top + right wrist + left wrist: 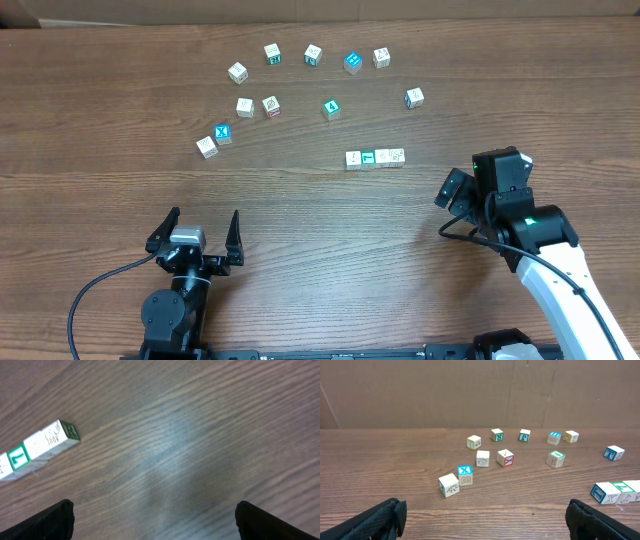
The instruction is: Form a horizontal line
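The horizontal line [375, 158] is a straight row of small touching whitish cubes, one with a teal-green face, right of the table's middle. It also shows at the right edge of the left wrist view [617, 492] and at the left edge of the right wrist view [37, 450]. My right gripper [452, 190] is open and empty, to the right of the row and a little nearer the front; its fingers frame bare wood [152, 520]. My left gripper [200, 232] is open and empty near the front left [482, 520].
Several loose letter cubes lie scattered in an arc at the back: a white one [207, 146] with a blue X cube [222, 133] at the left, a blue one [352, 62] at the back, one [414, 97] at the right.
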Controlling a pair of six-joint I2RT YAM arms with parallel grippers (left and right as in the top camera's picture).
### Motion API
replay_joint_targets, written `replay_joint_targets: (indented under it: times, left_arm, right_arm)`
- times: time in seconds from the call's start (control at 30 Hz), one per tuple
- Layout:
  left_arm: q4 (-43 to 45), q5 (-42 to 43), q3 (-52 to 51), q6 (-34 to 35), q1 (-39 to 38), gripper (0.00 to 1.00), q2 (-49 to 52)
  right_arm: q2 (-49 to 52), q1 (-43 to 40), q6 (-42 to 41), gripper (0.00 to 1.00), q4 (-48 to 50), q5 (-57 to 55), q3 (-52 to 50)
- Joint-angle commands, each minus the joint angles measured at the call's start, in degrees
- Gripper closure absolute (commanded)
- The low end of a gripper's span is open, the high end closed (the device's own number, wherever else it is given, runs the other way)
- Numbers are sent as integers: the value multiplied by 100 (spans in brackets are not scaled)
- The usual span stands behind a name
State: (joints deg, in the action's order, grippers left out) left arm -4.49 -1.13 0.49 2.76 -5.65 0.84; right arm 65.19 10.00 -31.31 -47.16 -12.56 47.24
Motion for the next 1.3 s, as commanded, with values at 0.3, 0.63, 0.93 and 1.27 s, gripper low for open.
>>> replay_joint_targets:
  times: [0.3,0.63,0.93,1.27]
  left_arm:
    - [17,-35,-22,-109,-37,0,-50]
    - [17,-35,-22,-109,-37,0,-50]
    - [17,-35,-20,-109,-37,0,-50]
    - [17,-35,-20,-109,-37,0,-50]
  right_arm:
    - [-74,-11,11,0,214,-155,-111]
    - [-79,-11,232,0,391,-125,-114]
    - [-157,-11,1585,0,1453,1025,-450]
    - [-925,-11,1832,0,2787,1272,-1624]
